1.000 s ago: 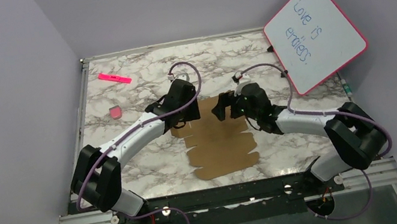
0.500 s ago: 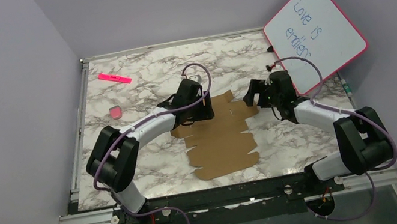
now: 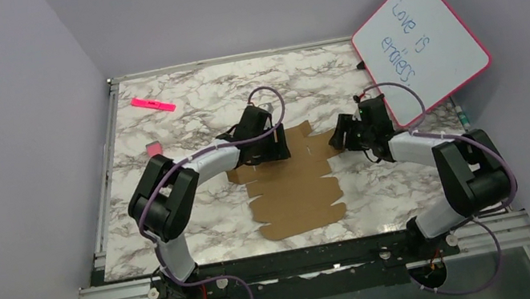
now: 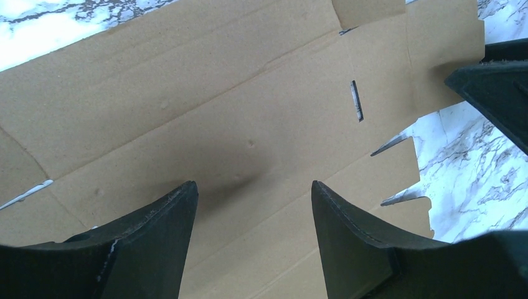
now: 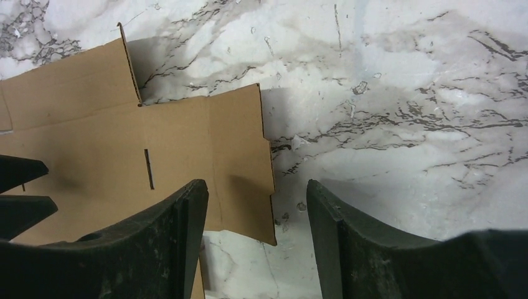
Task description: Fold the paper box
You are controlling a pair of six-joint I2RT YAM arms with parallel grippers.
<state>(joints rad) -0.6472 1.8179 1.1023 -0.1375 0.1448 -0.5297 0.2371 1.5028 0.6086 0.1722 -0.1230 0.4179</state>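
Observation:
The paper box is a flat brown die-cut cardboard sheet lying on the marble table. My left gripper is open over the sheet's far left part; in the left wrist view its fingers straddle bare cardboard just above the surface. My right gripper is open at the sheet's far right flap; in the right wrist view that flap's edge lies between its open fingers. Neither holds anything.
A pink-framed whiteboard leans at the back right, close to my right arm. A pink marker and a small pink eraser lie at the left of the marble table.
Both grippers have moved to the right: the left one right onto the sheet, the right one out to the right flap and lower.

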